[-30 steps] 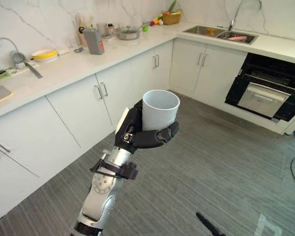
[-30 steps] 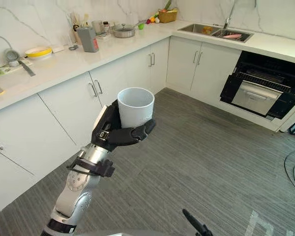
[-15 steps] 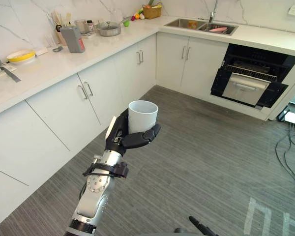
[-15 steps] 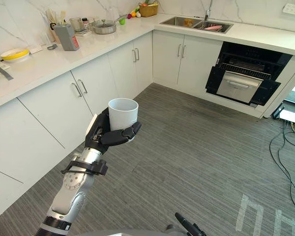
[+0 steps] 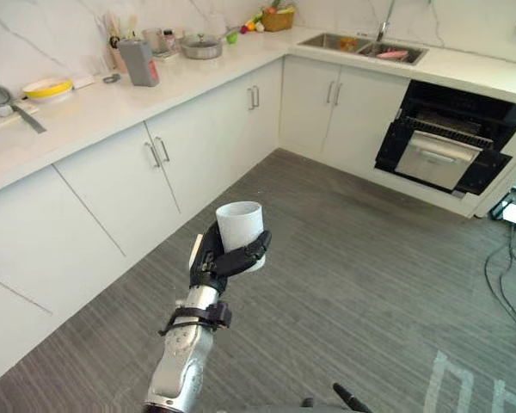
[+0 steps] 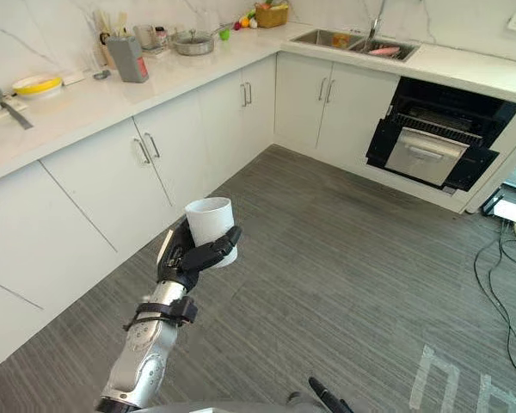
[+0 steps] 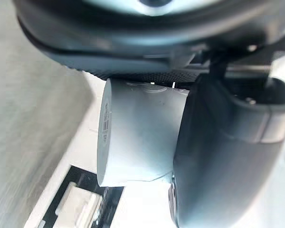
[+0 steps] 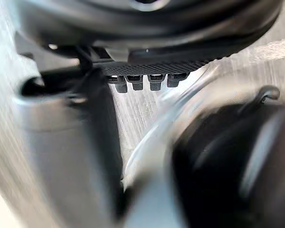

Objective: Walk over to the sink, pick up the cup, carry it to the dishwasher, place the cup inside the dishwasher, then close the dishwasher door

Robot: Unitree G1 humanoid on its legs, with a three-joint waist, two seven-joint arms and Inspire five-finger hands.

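A white cup hangs in the air over the grey floor, gripped from below by my left hand, whose fingers and thumb curl round its lower wall. Close up, the cup lies against the palm with the thumb pressed across it. The dishwasher stands far to the right under the counter, dark inside, with its door folded down. The sink is set in the counter at the far corner. My right hand hangs low over the floor with its fingers relaxed and nothing in it.
White cabinets run along the left and the far wall under a white counter with a pot, a grey jug, a yellow dish and a fruit basket. Cables lie on the floor at the right. Wide grey floor lies between me and the dishwasher.
The camera has shifted, so the whole kitchen sits differently in view. My left hand still holds the cup, now lower and smaller in the picture and a little tilted.
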